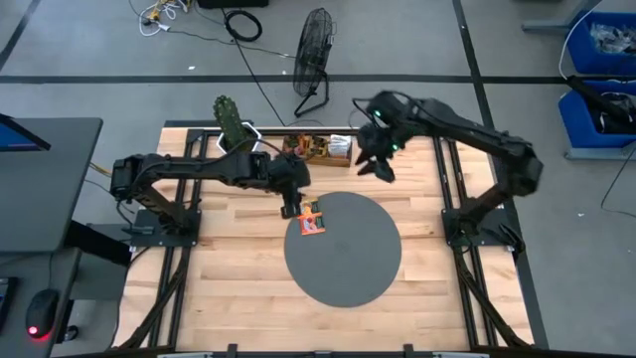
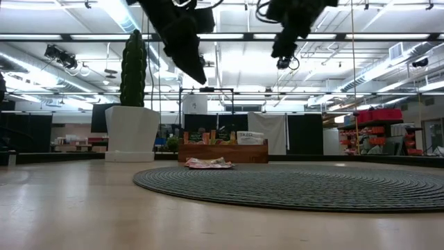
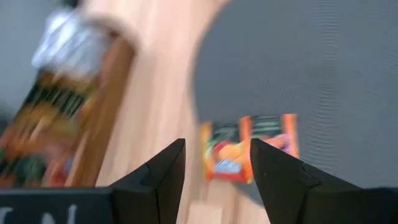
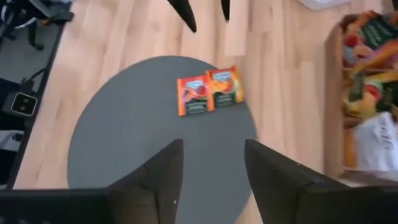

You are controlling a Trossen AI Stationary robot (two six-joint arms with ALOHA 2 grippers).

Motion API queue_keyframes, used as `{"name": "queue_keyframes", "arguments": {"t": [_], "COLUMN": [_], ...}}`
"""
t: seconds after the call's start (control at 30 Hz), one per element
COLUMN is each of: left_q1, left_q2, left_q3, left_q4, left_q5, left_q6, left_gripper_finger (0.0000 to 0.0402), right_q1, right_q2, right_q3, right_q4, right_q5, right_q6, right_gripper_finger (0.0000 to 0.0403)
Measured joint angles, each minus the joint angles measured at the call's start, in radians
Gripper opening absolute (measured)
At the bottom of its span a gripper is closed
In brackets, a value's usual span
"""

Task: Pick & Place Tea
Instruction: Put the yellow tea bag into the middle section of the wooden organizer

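Observation:
Two tea sachets [image 1: 313,222], orange and red with printed labels, lie flat side by side on the far-left rim of the grey disc [image 1: 348,264]. They also show in the right wrist view [image 4: 210,91] and in the low view [image 2: 208,164]. My left gripper [image 1: 291,209] hangs open well above them, slanting down, with nothing between its fingers [image 3: 217,144]. My right gripper [image 1: 376,167] is open and empty [image 4: 212,143], raised over the table past the disc's far edge. It is near the brown wooden tray [image 1: 320,149], which holds more sachets.
A cactus in a white pot [image 1: 234,124] stands at the table's far left, beside the tray. A black fan [image 1: 313,60] stands on the floor beyond the table. Bare wood [image 1: 238,298] lies near and left of the disc.

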Motion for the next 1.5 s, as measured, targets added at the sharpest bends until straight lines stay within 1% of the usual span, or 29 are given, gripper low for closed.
{"name": "queue_keyframes", "arguments": {"t": [0.03, 0.1, 0.17, 0.27, 0.33, 0.43, 0.57, 0.63, 0.77, 0.93, 1.07, 1.23, 1.5], "left_q1": [0.007, 0.027, 0.061, 0.123, 0.151, 0.176, 0.192, 0.193, 0.193, 0.193, 0.193, 0.193, 0.193], "left_q2": [0.000, 0.010, 0.027, 0.061, 0.088, 0.125, 0.178, 0.206, 0.267, 0.335, 0.373, 0.386, 0.386], "left_q3": [-0.009, -0.019, -0.022, -0.022, -0.022, -0.022, -0.022, -0.022, -0.022, -0.021, -0.021, -0.021, -0.021], "left_q4": [0.026, 0.052, 0.055, 0.058, 0.053, 0.058, 0.056, 0.056, 0.056, 0.057, 0.057, 0.051, 0.051], "left_q5": [0.045, 0.116, 0.183, 0.329, 0.361, 0.368, 0.370, 0.370, 0.360, 0.366, 0.361, 0.354, 0.344], "left_q6": [0.059, 0.124, 0.131, 0.109, 0.108, 0.137, 0.192, 0.234, 0.238, 0.243, 0.248, 0.248, 0.264], "left_gripper_finger": [0.0181, 0.0174, 0.0169, 0.0163, 0.0161, 0.0163, 0.0174, 0.0182, 0.0196, 0.0206, 0.0206, 0.0203, 0.0169], "right_q1": [0.012, 0.037, 0.059, 0.089, 0.108, 0.133, 0.169, 0.186, 0.217, 0.233, 0.233, 0.232, 0.232], "right_q2": [-0.036, -0.103, -0.155, -0.215, -0.239, -0.252, -0.256, -0.255, -0.255, -0.255, -0.255, -0.255, -0.255], "right_q3": [-0.053, -0.160, -0.260, -0.393, -0.463, -0.542, -0.605, -0.618, -0.621, -0.622, -0.622, -0.622, -0.622], "right_q4": [0.040, 0.129, 0.224, 0.353, 0.427, 0.490, 0.547, 0.553, 0.567, 0.614, 0.652, 0.669, 0.673], "right_q5": [-0.005, -0.012, -0.012, -0.013, -0.012, -0.011, 0.010, 0.027, 0.076, 0.084, 0.086, 0.087, 0.120], "right_q6": [0.005, 0.030, 0.074, 0.144, 0.196, 0.264, 0.314, 0.317, 0.318, 0.343, 0.368, 0.374, 0.374], "right_gripper_finger": [0.0174, 0.0171, 0.0169, 0.0169, 0.0169, 0.0169, 0.0168, 0.0168, 0.0168, 0.0168, 0.0168, 0.0168, 0.0168]}}
